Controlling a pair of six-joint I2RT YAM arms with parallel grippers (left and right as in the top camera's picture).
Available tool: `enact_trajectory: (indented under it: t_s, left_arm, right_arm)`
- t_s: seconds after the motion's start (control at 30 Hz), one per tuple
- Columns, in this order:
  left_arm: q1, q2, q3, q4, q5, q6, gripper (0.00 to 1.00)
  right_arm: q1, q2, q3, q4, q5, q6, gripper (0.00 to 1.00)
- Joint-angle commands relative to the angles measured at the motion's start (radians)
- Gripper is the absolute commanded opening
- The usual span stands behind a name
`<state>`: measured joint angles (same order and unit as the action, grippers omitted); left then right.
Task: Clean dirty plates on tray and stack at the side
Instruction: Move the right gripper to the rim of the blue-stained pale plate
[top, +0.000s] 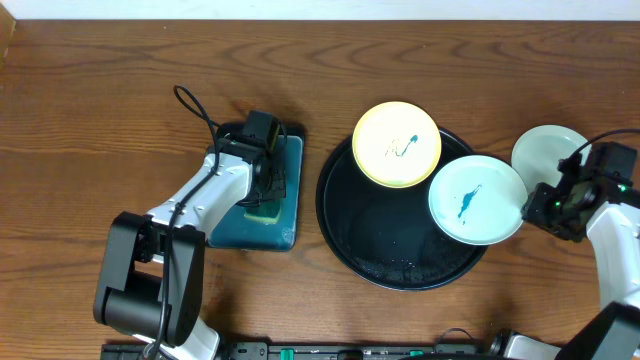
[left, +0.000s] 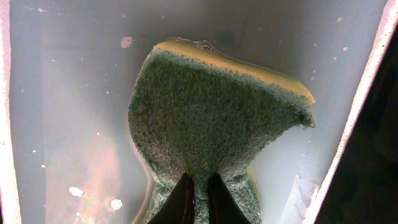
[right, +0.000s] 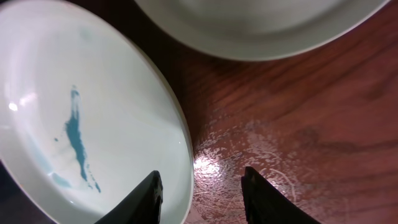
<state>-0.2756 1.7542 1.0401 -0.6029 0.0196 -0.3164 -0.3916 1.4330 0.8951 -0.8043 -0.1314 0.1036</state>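
Note:
The black tray (top: 380, 250) holds a pale yellow plate (top: 397, 144) with a teal scribble at its back rim and a mint-white plate (top: 476, 199) with a teal smear overhanging its right rim. A second mint-white plate (top: 546, 150) lies on the bare wood at the right. My right gripper (top: 547, 203) is open, its fingers straddling the right rim of the smeared plate (right: 81, 137), one finger over the plate and one over the table (right: 202, 186). My left gripper (top: 262, 190) is shut on the yellow-green sponge (left: 211, 118), pinched between its fingers (left: 198, 196).
The sponge rests in a rectangular teal tray (top: 290, 225) left of the black tray, its wet floor (left: 68, 112) showing in the left wrist view. The clean plate's edge (right: 261, 31) lies just beyond my right fingers. A black cable loops by the left arm.

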Motion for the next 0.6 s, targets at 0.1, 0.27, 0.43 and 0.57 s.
enact_trajectory:
  t_s: [0.1, 0.27, 0.43, 0.57]
  left_arm:
    - [0.002, 0.026, -0.025, -0.021, -0.004, 0.009, 0.08]
    - [0.002, 0.026, -0.025, -0.021, -0.004, 0.009, 0.08]
    - [0.002, 0.026, -0.025, -0.021, -0.004, 0.009, 0.08]
    - [0.002, 0.026, -0.025, -0.021, -0.004, 0.009, 0.08]
  right_arm:
    - [0.008, 0.068, -0.011, 0.013, -0.016, 0.016, 0.34]
    - [0.008, 0.079, -0.011, 0.023, -0.016, 0.032, 0.20]
    - [0.008, 0.079, -0.011, 0.028, -0.016, 0.038, 0.20]
    - [0.008, 0.079, -0.013, 0.039, -0.030, 0.038, 0.20]
